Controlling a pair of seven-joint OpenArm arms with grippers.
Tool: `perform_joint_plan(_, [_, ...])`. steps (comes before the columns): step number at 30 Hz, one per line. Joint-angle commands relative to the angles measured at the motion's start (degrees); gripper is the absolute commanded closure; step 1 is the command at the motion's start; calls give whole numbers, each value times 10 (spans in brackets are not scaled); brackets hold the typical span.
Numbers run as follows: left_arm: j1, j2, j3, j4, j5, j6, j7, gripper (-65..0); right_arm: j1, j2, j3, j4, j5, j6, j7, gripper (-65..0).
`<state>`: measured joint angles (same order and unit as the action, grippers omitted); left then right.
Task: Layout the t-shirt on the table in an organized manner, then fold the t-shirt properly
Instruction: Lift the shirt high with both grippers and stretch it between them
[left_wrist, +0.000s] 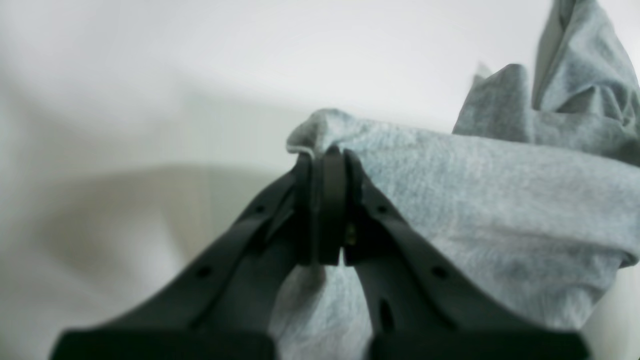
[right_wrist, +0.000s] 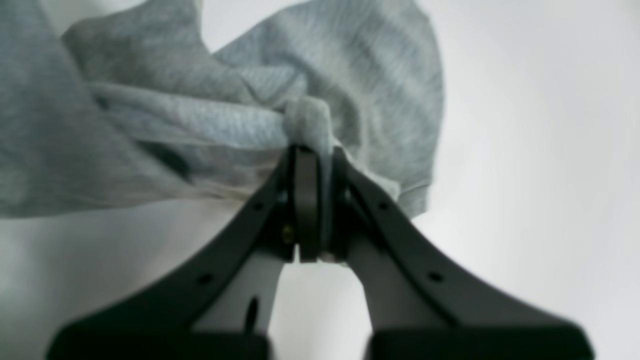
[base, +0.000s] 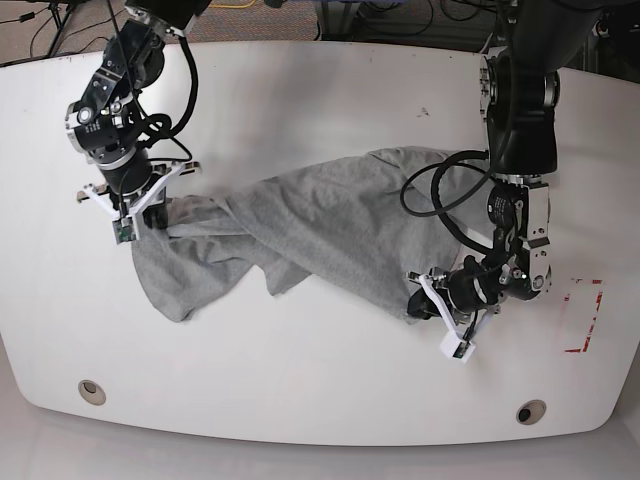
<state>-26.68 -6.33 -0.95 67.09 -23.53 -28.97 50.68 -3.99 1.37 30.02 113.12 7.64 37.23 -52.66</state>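
Beyond the far edge I note loose black cables (base: 60, 15) on brown flooring (base: 30, 40); more cabling (base: 400, 20) lies past the far middle.

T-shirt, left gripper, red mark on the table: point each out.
t-shirt (base: 330, 225), base view, middle of the grey fabric.
left gripper (left_wrist: 327, 155), left wrist view, fingertips shut on a fabric edge.
red mark (base: 585, 318), base view, outline on the table.

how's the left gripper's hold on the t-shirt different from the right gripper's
The left gripper pinches the t-shirt at its end near the red mark; the right gripper pinches the opposite end. At the left gripper the cloth lies fairly smooth; at the right gripper it bunches into a small knot-like fold. Both are shut on the t-shirt, over the white table.
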Motion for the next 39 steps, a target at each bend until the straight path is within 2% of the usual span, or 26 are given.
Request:
perform_joint_plan(1, [-20, 0, -11, 54, -10, -3, 5, -4, 30, 18, 0, 3, 4, -4, 13, 0])
perform_joint_plan(5, [-20, 0, -38, 126, -10, -3, 11, -4, 68, 33, -4, -13, 4, -4, 8, 0])
perform_joint_plan(9, [-26, -1, -57, 193, -10, -3, 11, -4, 115, 68, -28, -35, 4, -4, -9, 0])
perform_joint_plan(15, [-55, -2, -72, 264, -10, -3, 12, -4, 193, 101, -53, -68, 4, -4, -12, 0])
perform_joint_plan(19, [-84, -25, -73, 306, -10, -3, 35, -4, 254, 131, -79, -97, 4, -4, -12, 0])
perform_joint_plan(32, [-206, -32, -139, 335, -10, -4, 83, -7, 440, 210, -146, -193, 4, -4, -12, 0])
perform_joint_plan(39, [-270, -56, -147, 334, -10, -4, 87, -7, 543, 254, -191, -234, 4, -4, -13, 0])
